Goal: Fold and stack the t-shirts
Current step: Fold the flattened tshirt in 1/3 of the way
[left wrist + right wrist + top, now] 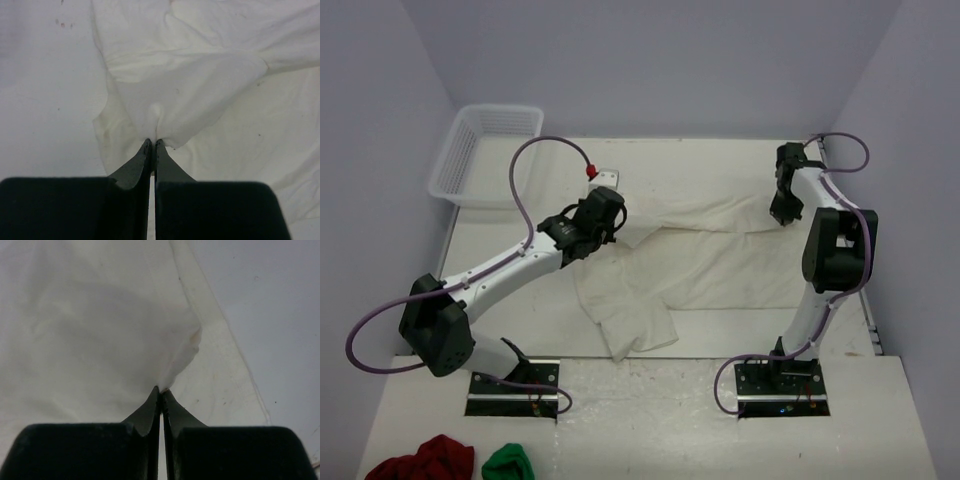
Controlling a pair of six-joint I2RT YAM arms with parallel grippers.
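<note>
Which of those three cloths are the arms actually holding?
The off-white t-shirt: the left tool and right tool pinch it. The red bundle and green bundle lie untouched at the near edge.

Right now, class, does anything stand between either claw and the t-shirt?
Nothing visible does. The left claw and the right claw are each shut on a pinch of the t-shirt.

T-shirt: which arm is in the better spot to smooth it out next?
Probably left. The left claw pinches the t-shirt just beside the crumpled part; the right claw holds an edge that is stretched out.
</note>
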